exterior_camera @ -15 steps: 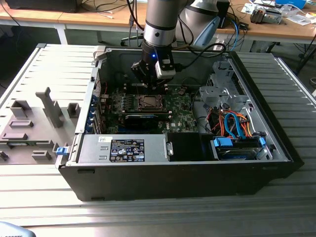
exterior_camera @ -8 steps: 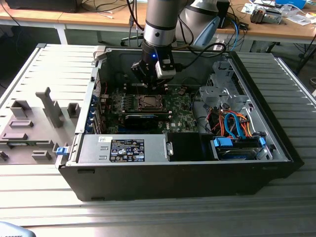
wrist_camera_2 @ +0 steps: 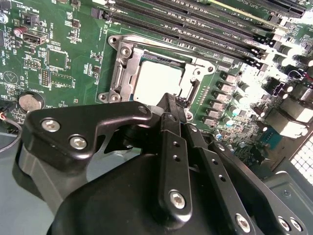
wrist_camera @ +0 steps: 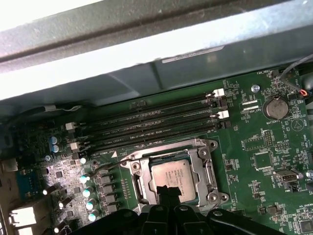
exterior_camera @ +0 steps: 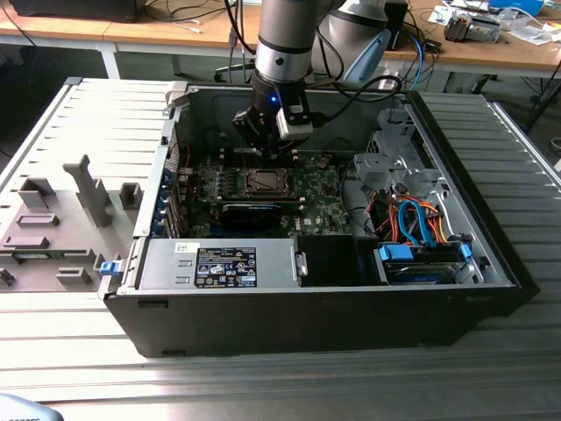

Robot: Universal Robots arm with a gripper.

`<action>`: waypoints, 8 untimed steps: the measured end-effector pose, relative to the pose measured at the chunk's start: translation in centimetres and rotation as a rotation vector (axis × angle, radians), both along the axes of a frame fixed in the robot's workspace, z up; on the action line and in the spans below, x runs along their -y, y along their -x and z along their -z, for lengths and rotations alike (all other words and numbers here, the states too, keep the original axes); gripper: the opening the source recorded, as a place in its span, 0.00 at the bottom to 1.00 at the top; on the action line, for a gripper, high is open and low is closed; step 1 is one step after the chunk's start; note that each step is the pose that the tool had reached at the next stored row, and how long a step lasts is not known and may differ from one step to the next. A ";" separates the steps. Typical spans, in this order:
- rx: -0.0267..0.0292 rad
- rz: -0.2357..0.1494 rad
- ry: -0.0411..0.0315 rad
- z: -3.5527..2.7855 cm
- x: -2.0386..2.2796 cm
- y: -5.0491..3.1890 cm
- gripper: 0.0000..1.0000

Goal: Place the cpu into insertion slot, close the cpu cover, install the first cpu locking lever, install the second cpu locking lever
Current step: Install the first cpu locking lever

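The cpu (wrist_camera_2: 154, 78) is a silver-grey square chip lying flat in the insertion slot (wrist_camera_2: 120, 63) on the green board; it also appears in the first wrist view (wrist_camera: 173, 176) and the exterior view (exterior_camera: 263, 182). The cpu cover (wrist_camera: 203, 164) lies flat as a silvery frame around the chip. A thin metal lever rod (wrist_camera: 110, 164) sticks out beside the socket. My gripper (wrist_camera_2: 172, 100) hovers over the socket's edge with its black fingers pressed together and nothing between them. Its tip (wrist_camera: 168, 192) overlaps the chip's near edge in the first wrist view. In the exterior view the gripper (exterior_camera: 267, 145) hangs just above the socket.
Long black memory slots (wrist_camera: 156, 125) run beside the socket, and a coin battery (wrist_camera: 275, 108) sits farther off. A black card (exterior_camera: 254, 210), the power supply (exterior_camera: 219, 263) and a drive cage with orange and blue cables (exterior_camera: 412, 219) crowd the case. Grey fixtures (exterior_camera: 88, 189) stand outside.
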State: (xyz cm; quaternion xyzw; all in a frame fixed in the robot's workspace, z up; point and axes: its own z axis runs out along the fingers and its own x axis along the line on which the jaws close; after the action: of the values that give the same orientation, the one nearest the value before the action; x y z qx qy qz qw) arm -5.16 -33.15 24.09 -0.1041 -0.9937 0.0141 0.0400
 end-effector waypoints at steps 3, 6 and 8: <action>0.0000 -0.005 0.0000 0.00 0.00 0.00 0.11; 0.0000 -0.008 0.0001 0.00 0.00 0.00 0.11; 0.0000 -0.011 0.0000 0.00 0.00 0.00 0.11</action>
State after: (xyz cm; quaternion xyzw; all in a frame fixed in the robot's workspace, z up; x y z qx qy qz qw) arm -5.16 -33.15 24.08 -0.0984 -0.9942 0.0143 0.0400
